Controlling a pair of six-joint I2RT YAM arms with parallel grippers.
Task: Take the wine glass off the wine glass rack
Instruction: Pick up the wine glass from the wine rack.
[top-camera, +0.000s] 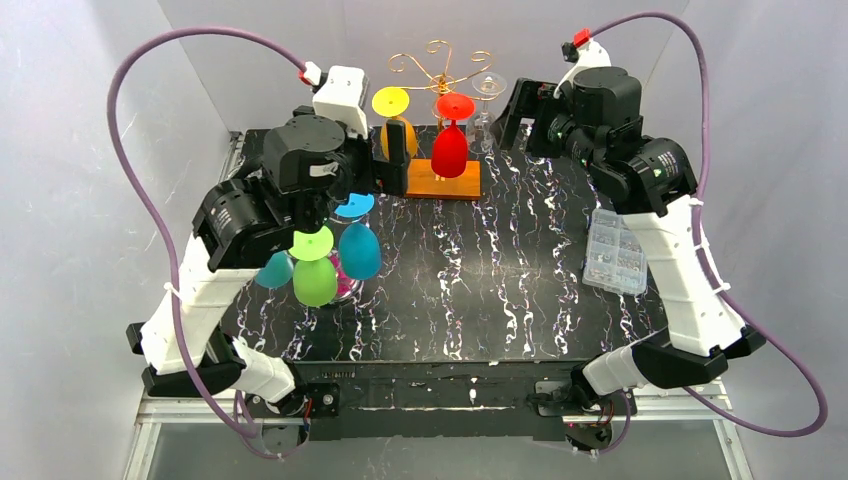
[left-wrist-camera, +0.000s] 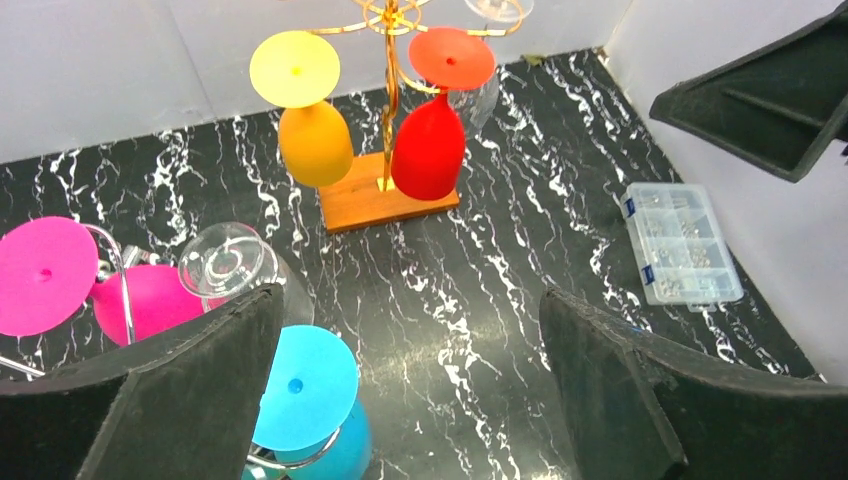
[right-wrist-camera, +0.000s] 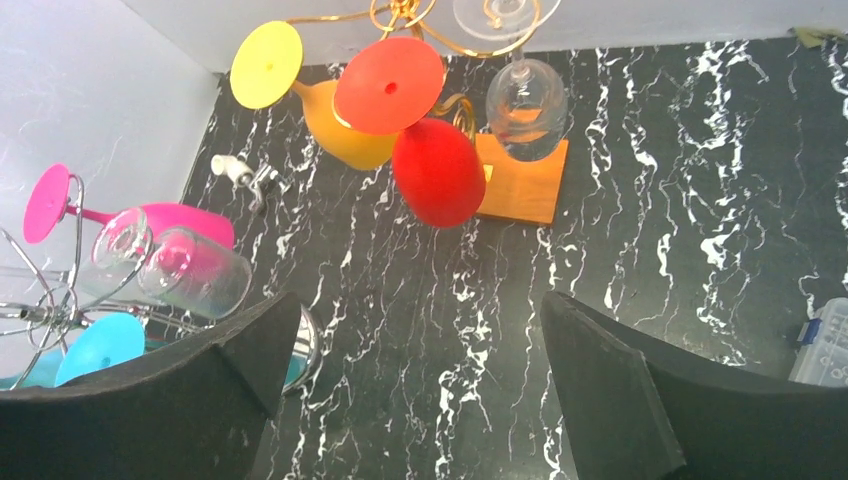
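Observation:
A gold wire wine glass rack (top-camera: 437, 62) on a wooden base (top-camera: 444, 180) stands at the back middle of the table. An orange wine glass with a yellow foot (left-wrist-camera: 315, 140), a red wine glass (left-wrist-camera: 428, 145) and a clear wine glass (right-wrist-camera: 525, 95) hang from it upside down. My left gripper (left-wrist-camera: 410, 300) is open and empty, raised above the table short of the rack, its left finger over a cyan glass (left-wrist-camera: 300, 385). My right gripper (right-wrist-camera: 420, 300) is also open and empty, high at the back right (top-camera: 520, 115), apart from the rack.
A silver wire rack at the left (top-camera: 335, 285) carries green (top-camera: 315, 280), cyan (top-camera: 358, 250), pink (left-wrist-camera: 150, 300) and clear (left-wrist-camera: 225, 260) glasses, under my left arm. A clear plastic parts box (top-camera: 615, 250) lies by the right edge. White walls close in the back and sides.

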